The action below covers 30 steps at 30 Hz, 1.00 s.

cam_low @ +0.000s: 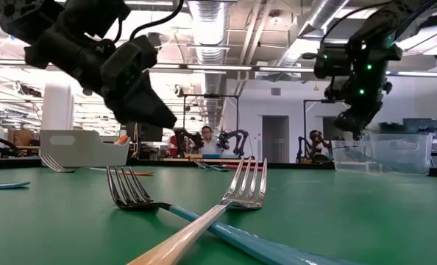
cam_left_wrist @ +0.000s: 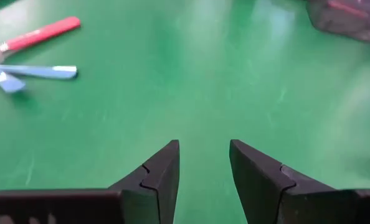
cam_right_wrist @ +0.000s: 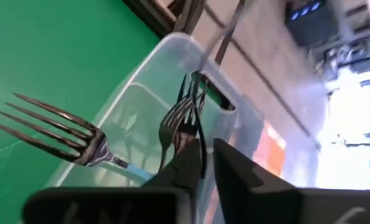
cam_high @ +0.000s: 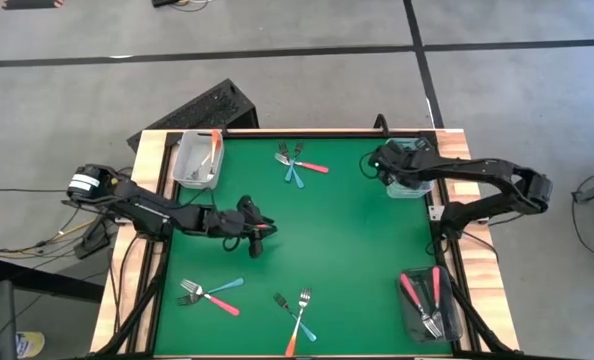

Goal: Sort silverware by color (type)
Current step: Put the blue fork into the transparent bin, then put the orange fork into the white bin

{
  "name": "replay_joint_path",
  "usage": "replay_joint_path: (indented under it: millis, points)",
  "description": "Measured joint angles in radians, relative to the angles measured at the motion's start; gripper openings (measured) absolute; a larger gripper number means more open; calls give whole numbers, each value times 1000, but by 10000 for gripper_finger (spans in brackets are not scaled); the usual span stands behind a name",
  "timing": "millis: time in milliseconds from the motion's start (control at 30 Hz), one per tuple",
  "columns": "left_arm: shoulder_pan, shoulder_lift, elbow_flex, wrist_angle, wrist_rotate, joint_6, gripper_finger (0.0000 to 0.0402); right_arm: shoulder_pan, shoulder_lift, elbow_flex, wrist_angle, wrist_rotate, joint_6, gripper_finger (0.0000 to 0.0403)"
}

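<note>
Light was bright, even, from ceiling strip lamps [cam_low: 204, 18] seen in low view. Green bench [cam_high: 347, 250] showed pale glare patches in left wrist view; shadows under arms were soft. Nearest fork handles [cam_low: 204, 228] in low view were out of focus. Right wrist view was blown out at window [cam_right_wrist: 359, 124], background blurred.

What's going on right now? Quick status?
Left gripper open, empty, over the mat mid-table. Right gripper above the clear bin, a blue fork at its fingers, half out of the bin. Loose forks wait on the mat. Nothing blocking.
</note>
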State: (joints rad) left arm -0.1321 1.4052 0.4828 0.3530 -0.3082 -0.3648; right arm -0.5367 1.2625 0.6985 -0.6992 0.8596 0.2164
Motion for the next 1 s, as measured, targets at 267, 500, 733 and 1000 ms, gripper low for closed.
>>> replay_joint_path:
  millis: [267,500,733,1000]
  points:
    - [-19,0,-10,-49,-22,-49,127,11,0,-3,25,-24,39,157]
    - [-28,0,-10,-144,-14,-50,127,165,-21,-3,114,-98,168,192]
    - [-27,0,-9,-347,-19,-147,127,415,-20,-3,285,-231,308,184]
    - [16,0,61,-651,-41,-170,127,654,47,-3,569,-233,310,173]
